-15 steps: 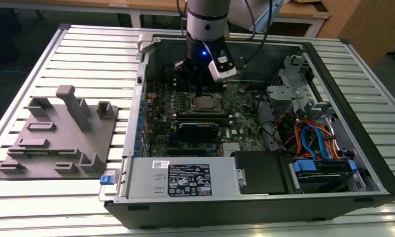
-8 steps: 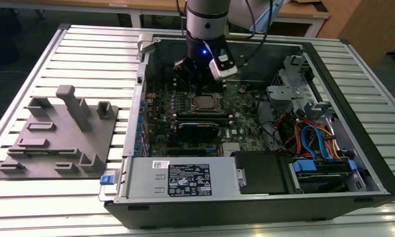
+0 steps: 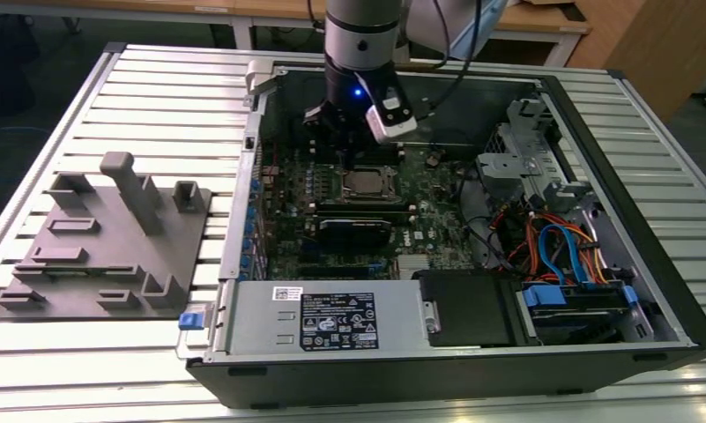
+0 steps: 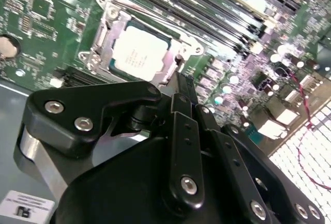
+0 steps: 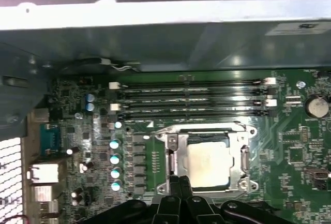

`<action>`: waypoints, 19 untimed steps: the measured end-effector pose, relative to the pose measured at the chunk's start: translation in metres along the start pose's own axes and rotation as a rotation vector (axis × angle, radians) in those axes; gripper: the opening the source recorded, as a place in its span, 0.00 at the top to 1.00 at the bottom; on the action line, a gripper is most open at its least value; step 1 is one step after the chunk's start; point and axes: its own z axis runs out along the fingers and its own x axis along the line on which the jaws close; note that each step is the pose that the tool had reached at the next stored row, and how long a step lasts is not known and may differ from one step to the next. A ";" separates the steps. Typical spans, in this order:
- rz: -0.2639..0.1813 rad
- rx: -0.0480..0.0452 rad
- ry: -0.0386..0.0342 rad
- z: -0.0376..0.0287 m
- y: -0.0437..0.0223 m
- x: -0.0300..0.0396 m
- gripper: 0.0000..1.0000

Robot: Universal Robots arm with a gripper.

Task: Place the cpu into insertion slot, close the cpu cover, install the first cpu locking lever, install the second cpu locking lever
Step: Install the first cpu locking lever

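Note:
The cpu (image 4: 139,53) (image 5: 207,164), a square chip with a silver top, lies flat in the insertion slot (image 5: 232,154) on the green board; the exterior view shows it mid-board (image 3: 365,183). The silver cpu cover (image 4: 106,32) (image 5: 176,140) lies down around the chip as a frame. A thin wire lever (image 5: 207,128) runs along one edge of the cover. My gripper (image 3: 348,163) (image 4: 185,87) (image 5: 179,181) hangs just above the socket's edge, fingers together, holding nothing. Its black body hides the near side of the socket in both wish views.
Long black memory slots (image 5: 191,100) lie right beside the socket. The open case wall (image 3: 258,115) rises at the exterior view's left. A power supply (image 3: 317,322) and drive cage with cables (image 3: 564,256) fill the near side. A grey fixture tray (image 3: 94,247) sits outside.

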 end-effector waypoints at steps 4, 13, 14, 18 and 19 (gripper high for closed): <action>0.000 -0.0015 -0.0050 -0.0001 -0.0005 0.0099 0.90; -0.003 -0.0058 -0.0083 -0.0041 0.0008 0.0157 0.90; -0.003 -0.0059 -0.0084 -0.0043 0.0014 0.0162 0.90; -0.003 -0.0058 -0.0083 -0.0044 0.0053 0.0208 0.90; -0.003 -0.0056 -0.0082 -0.0044 0.0066 0.0221 0.90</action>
